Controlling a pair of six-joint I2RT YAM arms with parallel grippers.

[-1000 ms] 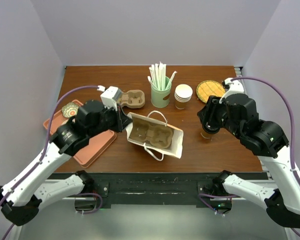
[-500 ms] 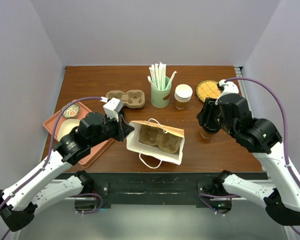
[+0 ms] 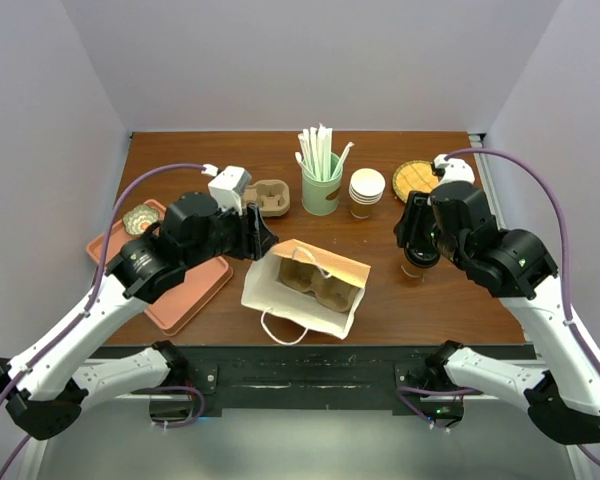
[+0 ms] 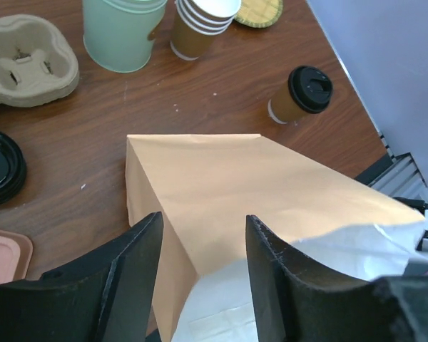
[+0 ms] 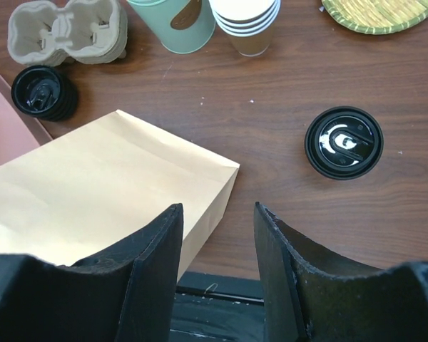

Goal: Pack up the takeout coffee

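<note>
The takeout coffee (image 4: 299, 96), a small brown paper cup with a black lid (image 5: 342, 142), stands upright on the table right of the paper bag (image 3: 305, 300). In the top view my right arm hides most of the cup (image 3: 416, 266). My right gripper (image 5: 217, 235) hangs open above the table; the lid lies below it, to the right of its fingers. The bag (image 4: 257, 192) lies tilted, its mouth up toward the near edge, with a pulp carrier (image 3: 310, 278) inside. My left gripper (image 4: 203, 242) is open just over the bag's left end, holding nothing.
At the back stand a green cup of straws (image 3: 321, 185), a stack of white-topped cups (image 3: 366, 192), a woven coaster (image 3: 418, 180) and another pulp carrier (image 3: 270, 197). Loose black lids (image 5: 43, 92) lie by that carrier. A pink tray (image 3: 185, 290) lies at the left.
My left gripper has opened and let go of the bag. The bag has slid toward the near left. The right arm has barely moved.
</note>
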